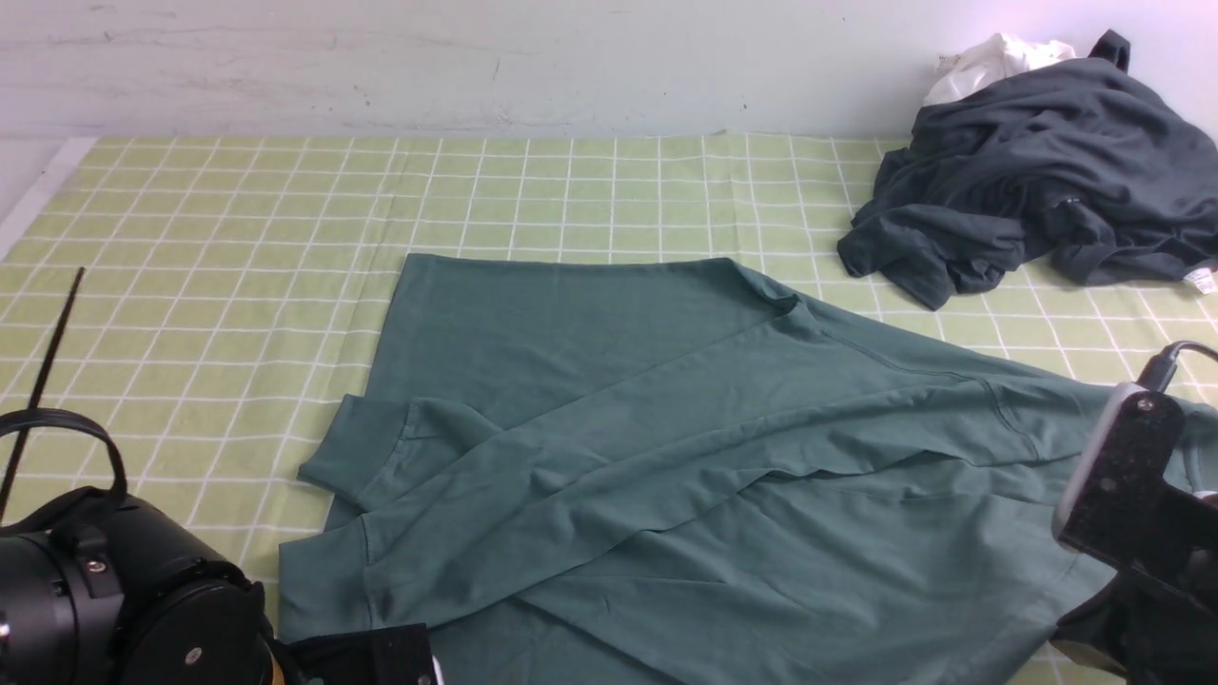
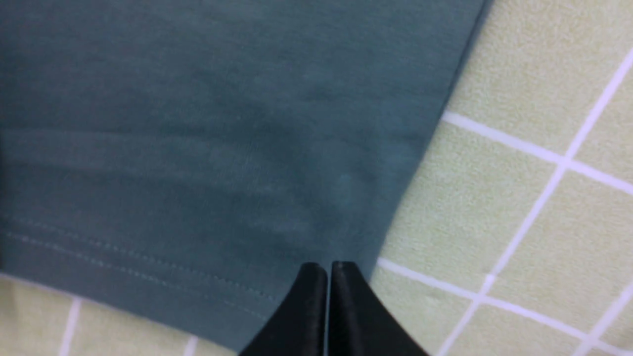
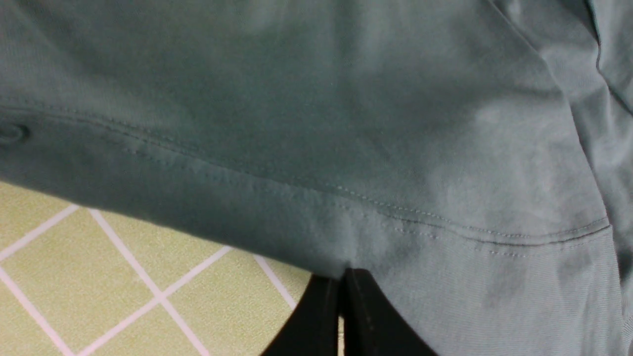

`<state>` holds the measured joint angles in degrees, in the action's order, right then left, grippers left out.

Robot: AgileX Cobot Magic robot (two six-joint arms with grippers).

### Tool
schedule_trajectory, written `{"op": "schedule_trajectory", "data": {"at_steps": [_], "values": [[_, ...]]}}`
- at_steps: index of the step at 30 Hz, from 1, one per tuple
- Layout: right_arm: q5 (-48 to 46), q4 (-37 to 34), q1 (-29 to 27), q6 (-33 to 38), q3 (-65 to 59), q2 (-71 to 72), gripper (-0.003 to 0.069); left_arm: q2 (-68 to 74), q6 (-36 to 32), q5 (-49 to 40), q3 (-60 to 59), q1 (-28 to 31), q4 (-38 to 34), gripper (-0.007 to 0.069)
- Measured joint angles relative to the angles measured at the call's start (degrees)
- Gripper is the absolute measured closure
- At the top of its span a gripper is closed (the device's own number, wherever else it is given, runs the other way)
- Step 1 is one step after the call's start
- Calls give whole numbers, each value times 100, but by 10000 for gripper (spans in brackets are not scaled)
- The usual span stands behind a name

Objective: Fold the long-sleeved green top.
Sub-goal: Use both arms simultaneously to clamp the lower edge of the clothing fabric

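The green long-sleeved top (image 1: pixel 609 447) lies spread on the checked cloth, with both sleeves folded across its body towards the left. In the left wrist view my left gripper (image 2: pixel 329 267) is shut, its tips over the stitched hem corner of the top (image 2: pixel 222 148); no cloth shows between them. In the right wrist view my right gripper (image 3: pixel 342 277) is shut on the edge of the top (image 3: pixel 346 148), which bunches up into its tips beside a stitched seam. Only the right gripper's fingers show in the front view, along with the left arm (image 1: pixel 114 609) and the right arm (image 1: pixel 1132 533).
A dark charcoal garment (image 1: pixel 1037 171) is heaped at the back right with a small white garment (image 1: pixel 990 62) behind it. The yellow-green checked cloth (image 1: pixel 238 219) covers the table up to the white wall. A thin black rod (image 1: pixel 48 371) stands at the left.
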<state>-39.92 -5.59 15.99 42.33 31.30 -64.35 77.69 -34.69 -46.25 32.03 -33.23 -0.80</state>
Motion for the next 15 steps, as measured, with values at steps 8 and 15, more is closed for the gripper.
{"op": "schedule_trajectory", "data": {"at_steps": [8,15], "values": [[34,-14,0,0,0,5,665,1,135,-175,-34,0,80,439],[102,-18,0,0,0,5,665,441,184,293,-261,-8,391,354]]}}
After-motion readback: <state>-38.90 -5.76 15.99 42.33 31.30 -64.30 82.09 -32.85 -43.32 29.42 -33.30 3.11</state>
